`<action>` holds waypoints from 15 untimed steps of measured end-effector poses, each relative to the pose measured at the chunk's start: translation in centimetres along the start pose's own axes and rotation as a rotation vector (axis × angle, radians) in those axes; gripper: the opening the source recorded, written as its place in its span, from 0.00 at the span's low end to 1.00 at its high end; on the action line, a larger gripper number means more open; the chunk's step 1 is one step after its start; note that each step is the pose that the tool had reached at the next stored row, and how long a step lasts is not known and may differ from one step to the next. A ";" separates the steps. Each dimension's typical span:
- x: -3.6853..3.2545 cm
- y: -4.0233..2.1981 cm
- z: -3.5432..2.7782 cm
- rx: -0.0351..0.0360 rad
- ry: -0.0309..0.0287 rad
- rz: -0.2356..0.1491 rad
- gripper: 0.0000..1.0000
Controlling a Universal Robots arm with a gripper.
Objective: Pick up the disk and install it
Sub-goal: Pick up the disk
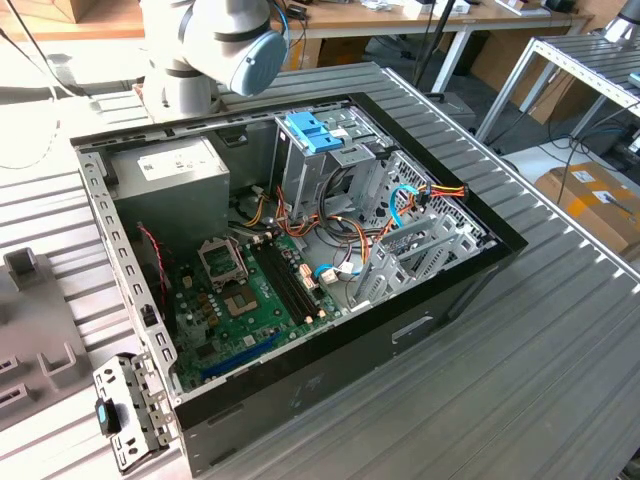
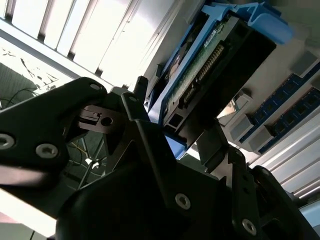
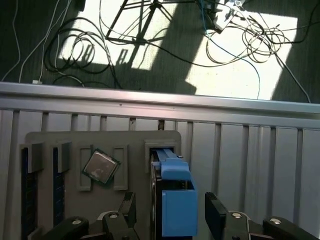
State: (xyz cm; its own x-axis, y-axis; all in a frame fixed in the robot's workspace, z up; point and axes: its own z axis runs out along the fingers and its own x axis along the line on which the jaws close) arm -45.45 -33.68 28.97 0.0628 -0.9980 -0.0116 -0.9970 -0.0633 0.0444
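Two black fingers (image 3: 215, 216) of the gripper (image 3: 171, 204) stand open, one on either side of the disk (image 2: 205, 67), with a gap on each flank and nothing clamped yet. The disk stands on edge in its blue bracket (image 3: 176, 200), in the corner slot of the grey holder (image 3: 50, 142), close to the table (image 3: 250, 150) rim. A processor chip (image 3: 101, 167) lies in a nearby recess. One gap looks narrower, so I'd centre the gripper first. Then both pads should land together without tipping the disk.
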 end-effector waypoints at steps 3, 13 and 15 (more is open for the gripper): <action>0.01 -0.04 0.62 0.0000 0.0004 -0.004 0.66; 0.02 -0.16 1.54 -0.0003 0.0017 -0.021 0.66; 0.03 -0.16 1.55 -0.0006 0.0018 -0.021 0.66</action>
State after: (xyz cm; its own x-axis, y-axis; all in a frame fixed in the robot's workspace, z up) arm -45.35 -33.69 27.41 0.0839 -0.9964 -0.0108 -0.9954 -0.0843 0.0447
